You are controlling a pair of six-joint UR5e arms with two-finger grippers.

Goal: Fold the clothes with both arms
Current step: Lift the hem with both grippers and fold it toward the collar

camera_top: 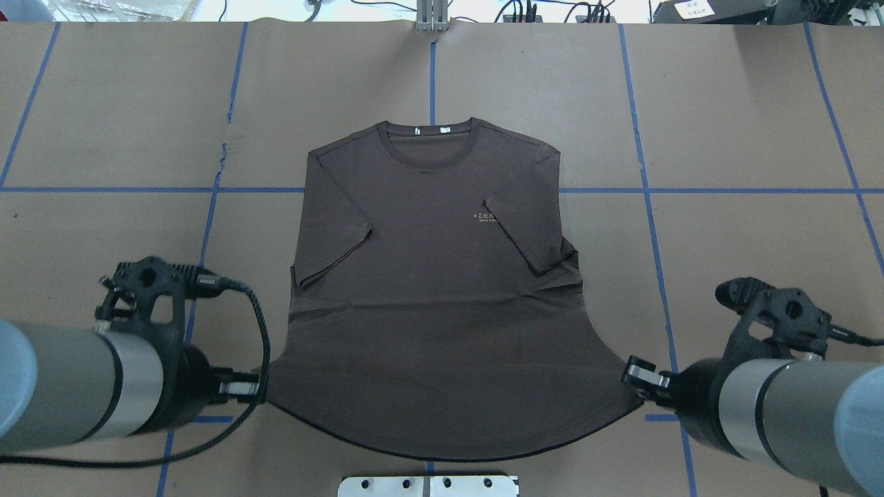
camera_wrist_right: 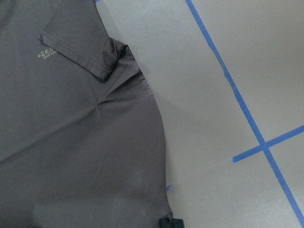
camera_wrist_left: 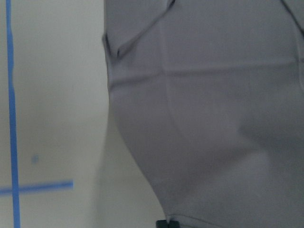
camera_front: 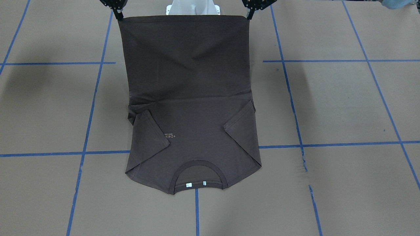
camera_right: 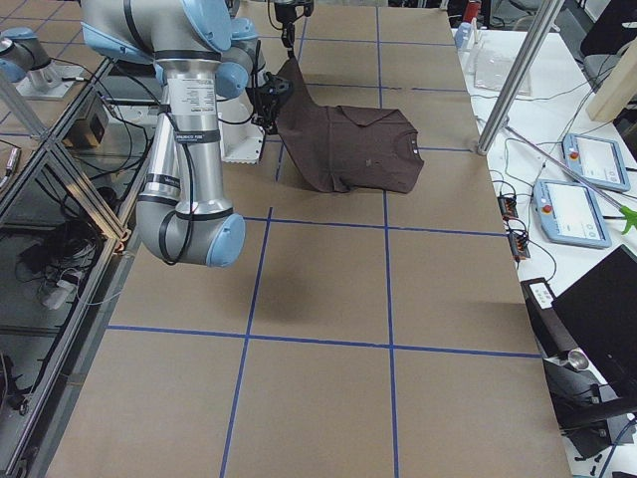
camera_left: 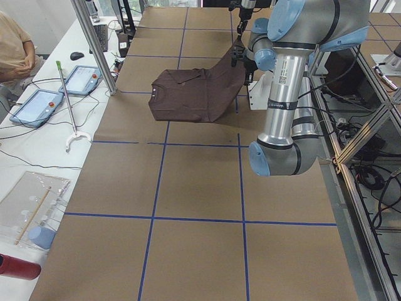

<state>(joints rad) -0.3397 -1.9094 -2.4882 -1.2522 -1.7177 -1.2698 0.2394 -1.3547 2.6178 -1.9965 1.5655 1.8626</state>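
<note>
open passage over the table left and right of the t-shirt. its lifted hem, stretched from left gripper to right gripper, bars the near middle; pedestal base apparently just behind.

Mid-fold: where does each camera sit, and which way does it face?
Front-facing: across the table, facing the robot; dark brown short-sleeved T-shirt, left gripper and right gripper pinching its lifted hem.
Overhead: behind the robot, looking forward; left arm, right arm.
Exterior left: table's left end; left arm near.
Exterior right: opposite end; right arm near.
Left wrist: down along the shirt; fingertip only.
Right wrist: likewise.
Front-facing and overhead share the white neck tags.
</note>
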